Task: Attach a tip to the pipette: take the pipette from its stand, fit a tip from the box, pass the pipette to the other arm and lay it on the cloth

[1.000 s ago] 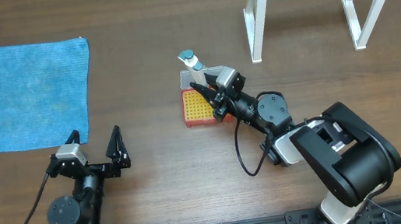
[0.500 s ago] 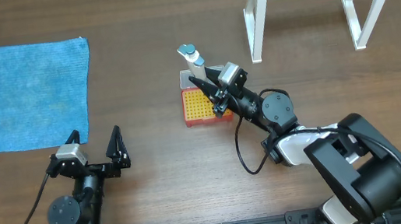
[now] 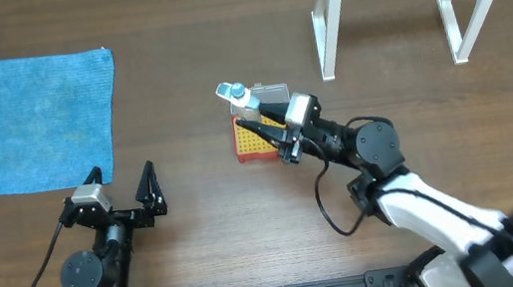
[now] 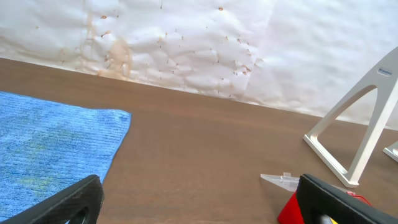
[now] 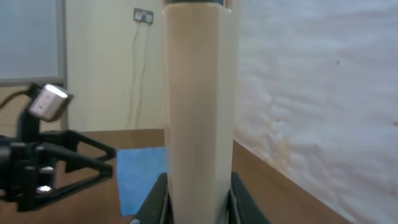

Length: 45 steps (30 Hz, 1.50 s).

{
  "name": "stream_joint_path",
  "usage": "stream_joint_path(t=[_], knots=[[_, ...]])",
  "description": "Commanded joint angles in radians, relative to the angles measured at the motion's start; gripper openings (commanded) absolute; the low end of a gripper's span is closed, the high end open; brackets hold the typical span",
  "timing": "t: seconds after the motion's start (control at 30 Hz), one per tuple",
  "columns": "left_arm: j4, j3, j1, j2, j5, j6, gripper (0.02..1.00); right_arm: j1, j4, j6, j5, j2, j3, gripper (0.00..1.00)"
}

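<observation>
Top view: right jaws clamp cream blue-capped pipette (image 3: 242,98) near orange tip box (image 3: 252,144). Left jaws wide, empty; handover likely next.

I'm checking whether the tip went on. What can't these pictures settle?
- Whether a tip is on: in the top view the right gripper covers the pipette's lower end, and the right wrist view's edges cut off its ends.
- Rows in the tip box: partly under the gripper from above, cut off in the left wrist view.
</observation>
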Motion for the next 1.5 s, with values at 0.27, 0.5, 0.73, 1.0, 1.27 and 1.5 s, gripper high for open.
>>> stream_joint_path(t=[0.27,0.5,0.73,1.0,1.27,1.5], knots=[[-0.002,-0.004,0.003,-0.007,-0.015,0.013,0.998,-0.003,-0.762,0.085,-0.039,-0.315,0.135,0.08],[-0.002,-0.004,0.003,-0.007,-0.015,0.013,0.996,-0.003,-0.766,0.304,-0.038,-0.312,0.135,0.084],[-0.002,-0.004,0.003,-0.007,-0.015,0.013,0.998,-0.003,-0.766,0.412,0.006,-0.312,0.135,0.08],[-0.001,-0.004,0.003,-0.007,-0.016,0.013,0.998,-0.003,-0.765,0.583,0.104,-0.311,0.135,0.08],[0.066,-0.004,0.003,-0.007,0.207,-0.861,0.998,-0.001,-0.757,0.761,0.094,-0.311,0.135,0.08],[0.082,-0.004,0.003,-0.007,0.261,-1.193,0.998,-0.002,-0.762,0.813,0.094,-0.311,0.135,0.08]])
